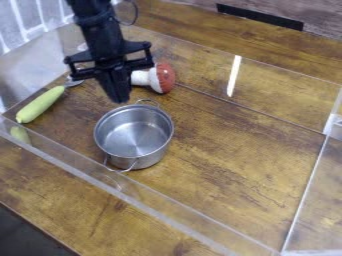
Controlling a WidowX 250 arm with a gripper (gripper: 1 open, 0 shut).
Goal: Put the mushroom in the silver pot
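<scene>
Still outside: mushroom waiting behind the pot

Lying on its side just beyond the silver pot (pixel 134 136), the mushroom (pixel 154 78) is probably looking light, rigid and smooth-capped. Beside it the gripper (pixel 118 93) is hanging pressed together, seemingly empty. Pinching across the cap is looking safest.

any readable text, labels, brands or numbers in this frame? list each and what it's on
None readable.
Silver pot: bare steel, no marking visible.
Mushroom: plain red cap, no label.
Corn cob: no text.
Gripper: black, no legible print.
Dark strip at the far table edge: too small and blurred to tell whether it carries any lettering.
</scene>
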